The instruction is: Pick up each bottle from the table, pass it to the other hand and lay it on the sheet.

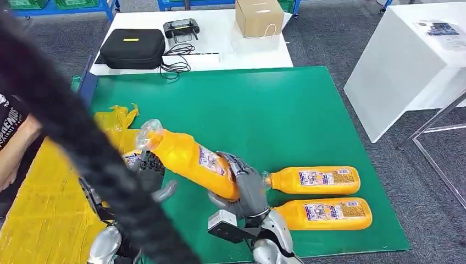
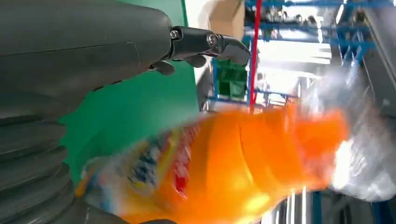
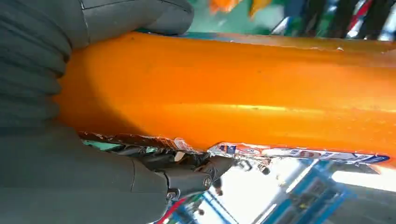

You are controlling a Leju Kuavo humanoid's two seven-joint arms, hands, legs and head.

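Fingers [image 1: 148, 164] of the left hand [image 1: 151, 179] are spread beside the neck end of the raised bottle [image 1: 189, 159]; in the left wrist view the fingers [image 2: 205, 44] stand apart from the blurred bottle [image 2: 233, 163], so we judge that this hand holds nothing yet. To its left lies the yellow sheet [image 1: 38, 214], crumpled at its far edge, with a person's arm [image 1: 14, 143] beside it. A thick black cable [image 1: 82, 143] crosses the head view in front of the left hand.

Moving right, we see the right hand [image 1: 244, 187] wrapped around the base end of the raised bottle, which is tilted above the green desk [image 1: 275, 110] with its clear neck pointing toward the sheet. The right wrist view confirms it: thumb [image 3: 140, 16] on one side, fingers [image 3: 187, 177] on the other, clamped on the orange body [image 3: 233, 88].

Further right, two more bottles, one [image 1: 313, 180] and another [image 1: 324, 213], lie side by side on the desk, just beside each other.

We judge the bottle rigid, smooth plastic, full of orange liquid and therefore fairly heavy and slippery. The receiving hand should take hold around the mid-body near the label [image 1: 211, 162], clear of the narrow neck. Each bottle carries a colour label; the print is too small to read.
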